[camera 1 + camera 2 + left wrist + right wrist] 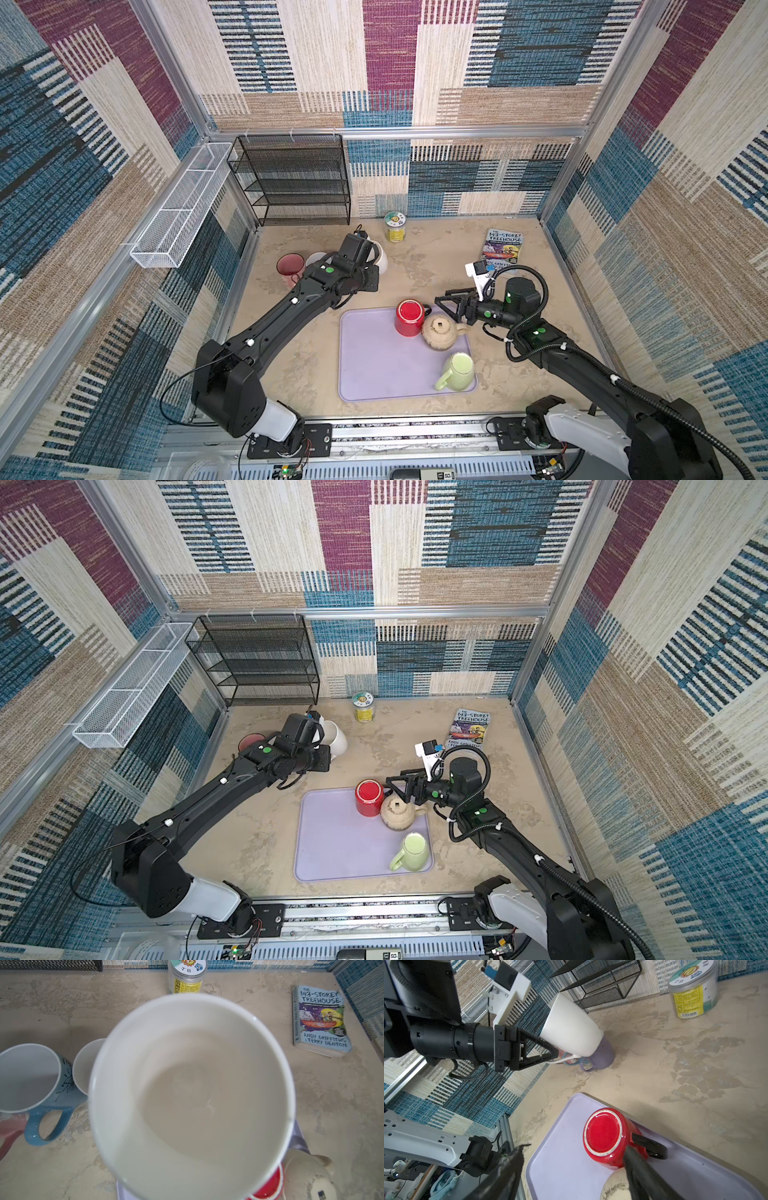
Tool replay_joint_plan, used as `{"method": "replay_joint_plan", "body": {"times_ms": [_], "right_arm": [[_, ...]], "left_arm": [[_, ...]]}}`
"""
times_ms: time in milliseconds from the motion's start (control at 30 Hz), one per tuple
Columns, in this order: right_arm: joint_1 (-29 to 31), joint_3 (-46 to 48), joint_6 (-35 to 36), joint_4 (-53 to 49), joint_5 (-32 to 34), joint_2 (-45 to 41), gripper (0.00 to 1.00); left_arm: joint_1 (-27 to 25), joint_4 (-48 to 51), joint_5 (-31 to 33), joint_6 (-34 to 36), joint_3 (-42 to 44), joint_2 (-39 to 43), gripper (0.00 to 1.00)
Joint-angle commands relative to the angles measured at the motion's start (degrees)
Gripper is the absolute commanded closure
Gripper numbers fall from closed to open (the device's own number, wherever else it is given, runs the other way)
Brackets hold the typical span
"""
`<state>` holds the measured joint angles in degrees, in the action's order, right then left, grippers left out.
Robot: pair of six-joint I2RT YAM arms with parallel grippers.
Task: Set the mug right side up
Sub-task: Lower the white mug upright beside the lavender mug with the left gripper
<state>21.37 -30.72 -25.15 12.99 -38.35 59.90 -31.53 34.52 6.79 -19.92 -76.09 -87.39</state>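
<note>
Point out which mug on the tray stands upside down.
The red mug: its flat base faces up, with the rim down on the tray. The green mug on the same tray shows its open mouth instead.

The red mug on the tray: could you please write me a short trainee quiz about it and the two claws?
1. True or false: the red mug stands right side up on the lavender tray.
2. What does the left claw grip? A) book B) white mug C) teapot
3. Fill in: the right claw, near the red mug, is ___.
Key: 1 false, its base faces up; 2 B; 3 open.
</note>
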Motion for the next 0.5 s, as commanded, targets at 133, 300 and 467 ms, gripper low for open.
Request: {"method": "replay_joint_plan", "body": {"times_ms": [133,300,467], "right_arm": [[0.1,0.9,1.2,0.7,1.4,-1.1,0.21],[0.1,2.3,0.2,2.2,1.5,-1.4,0.21],[0.1,3.1,-0.8,3.5,0.6,-0.9,0.21]], "left_arm": [[0.1,1.7,6.2,2.6,-4.4,-5.8,1.00],[0.1,1.8,7.2,2.9,-6.3,-9.7,1.00],[0.1,2.3,8.0,2.4,-8.8,-14.2,1.00]]}}
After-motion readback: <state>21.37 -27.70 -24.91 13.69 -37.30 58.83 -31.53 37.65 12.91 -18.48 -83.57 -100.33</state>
